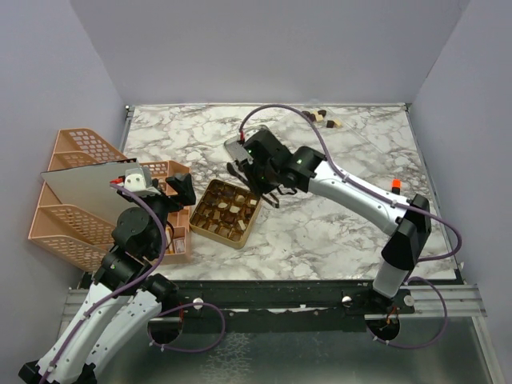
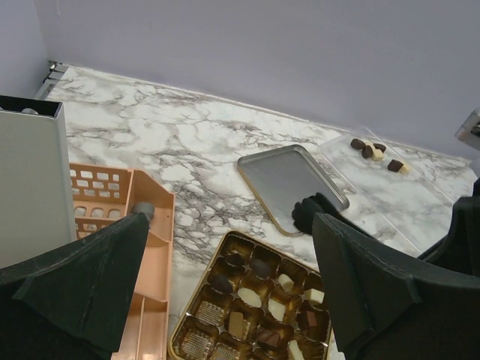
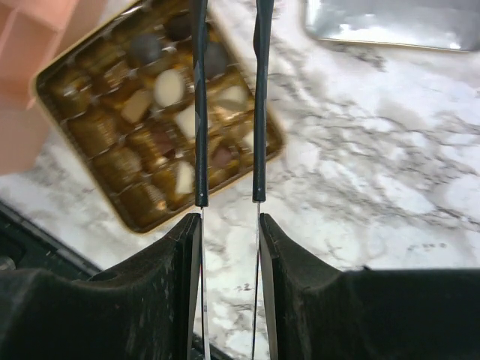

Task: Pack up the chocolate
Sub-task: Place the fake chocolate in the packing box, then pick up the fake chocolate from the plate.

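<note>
The golden-brown tray lies at the table's centre-left, with several dark, light brown and cream chocolate pieces in its compartments. They also show in the left wrist view and the right wrist view. A few loose chocolate pieces lie at the far back right. My right gripper hovers over the tray's far right edge, part open around thin black-sleeved tongs whose tips run out of view. My left gripper hangs open and empty just left of the tray.
A flat silver lid lies behind the tray, close to the right gripper. Orange slotted organisers and a grey board fill the left edge beside my left arm. Walls close in the table's back and sides.
</note>
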{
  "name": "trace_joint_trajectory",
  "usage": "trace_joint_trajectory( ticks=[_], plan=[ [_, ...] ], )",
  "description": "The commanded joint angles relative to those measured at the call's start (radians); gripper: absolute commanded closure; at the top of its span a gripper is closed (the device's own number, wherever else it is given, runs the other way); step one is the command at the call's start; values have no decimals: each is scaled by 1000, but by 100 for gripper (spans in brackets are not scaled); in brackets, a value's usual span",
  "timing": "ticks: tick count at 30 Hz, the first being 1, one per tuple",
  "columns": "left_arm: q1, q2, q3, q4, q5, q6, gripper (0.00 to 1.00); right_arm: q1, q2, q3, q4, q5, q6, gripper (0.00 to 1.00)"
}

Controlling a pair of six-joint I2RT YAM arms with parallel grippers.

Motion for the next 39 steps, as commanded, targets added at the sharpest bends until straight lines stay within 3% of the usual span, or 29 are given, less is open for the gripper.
trace_joint_trajectory(
  ticks=[1, 12, 24, 39],
  plan=[
    [8, -13, -13, 14, -12, 7, 1, -105, -9, 32, -28, 75, -45, 62],
    [6, -8, -13, 17, 4, 5, 1, -401, 59, 61, 22, 105, -109, 62],
    [6, -11, -16, 20, 11, 5, 1, -661, 263, 147, 35, 106, -92, 62],
    [7, -31, -21, 28, -2, 14, 1, -772, 480, 389, 20, 86, -135, 62]
  ],
)
